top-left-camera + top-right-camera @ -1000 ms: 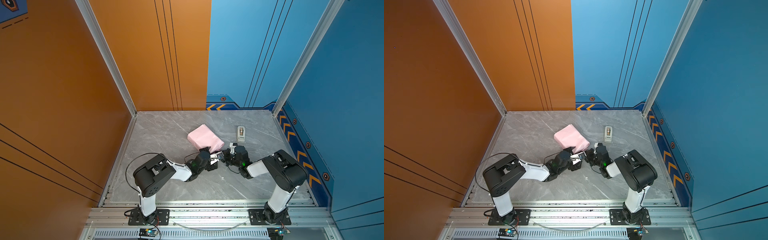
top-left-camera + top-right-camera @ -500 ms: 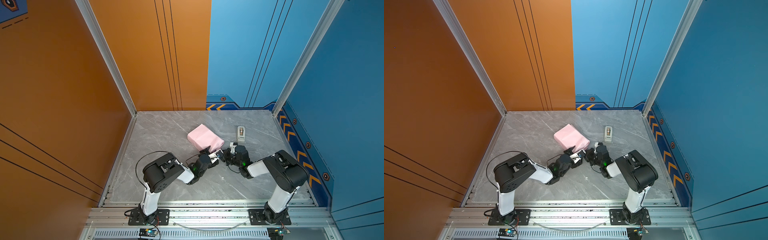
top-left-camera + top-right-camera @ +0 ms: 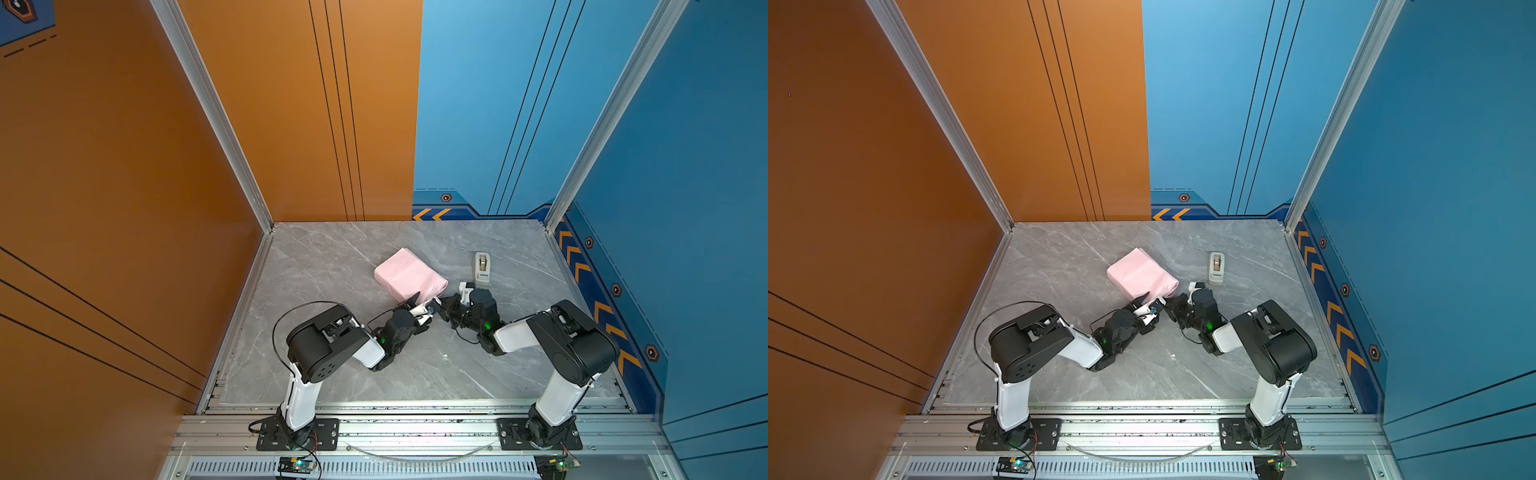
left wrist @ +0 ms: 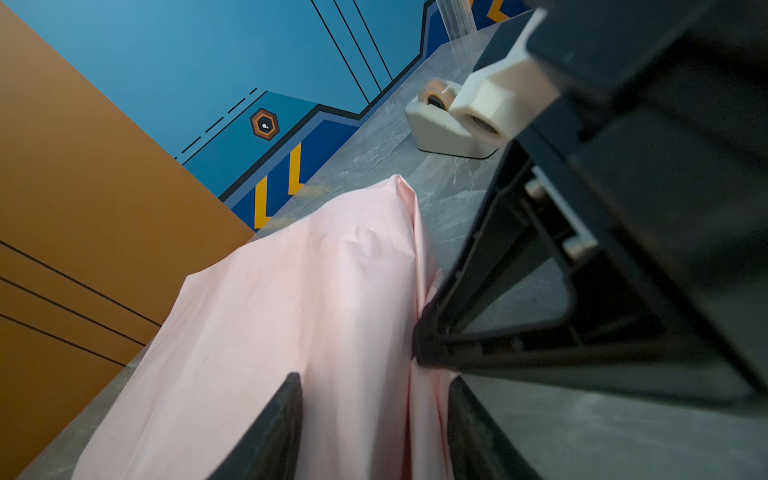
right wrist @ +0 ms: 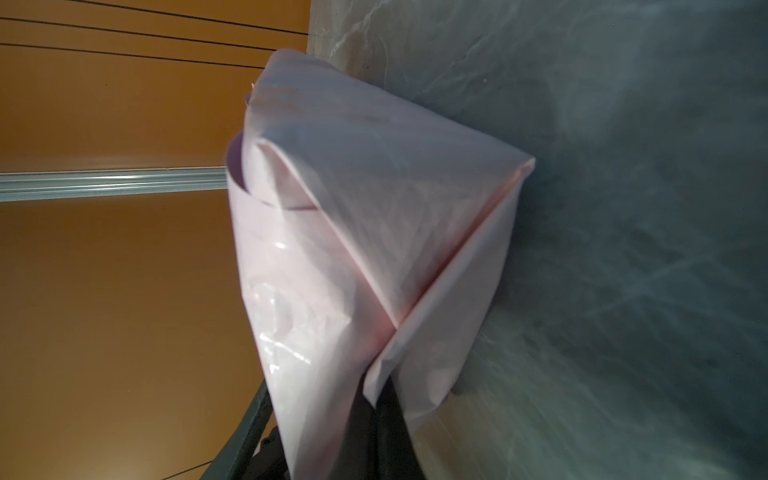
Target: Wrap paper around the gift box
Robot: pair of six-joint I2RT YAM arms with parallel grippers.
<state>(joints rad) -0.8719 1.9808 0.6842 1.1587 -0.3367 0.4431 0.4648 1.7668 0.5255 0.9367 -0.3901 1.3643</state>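
We see the paper (image 3: 409, 272) (image 3: 1140, 270) pale pink side out, folded into a low blocky bundle near the middle of the grey marble worktop (image 3: 332, 257). It is turned so one corner points to 12 o'clock. The gift box is not visible, and we take it to be under the paper.

A beige tape dispenser (image 3: 482, 268) (image 3: 1216, 268) stands at 3 o'clock of the bundle, apart from it.

Both arms meet at the bundle's 5 o'clock corner in both top views. The left gripper (image 3: 423, 303) (image 3: 1150, 303) comes in from 7 o'clock. In the left wrist view its jaws stand partly open (image 4: 374, 380), with a wide band of paper (image 4: 291, 311) between the two dark fingers (image 4: 286, 411). We can't tell whether the pads touch the paper.

The right gripper (image 3: 439, 302) (image 3: 1170, 302) comes in from 4 o'clock, just beside the left one. Its jaws are fully closed, and in the right wrist view the dark tip (image 5: 382, 415) sits pinched into the folded end flaps of the paper (image 5: 353, 208). A diagonal crease runs up from that tip, and a strip of shiny tape shows on the flap. The left wrist view shows the same tip against the gathered paper ridge, with the dispenser (image 4: 440, 124) behind it.
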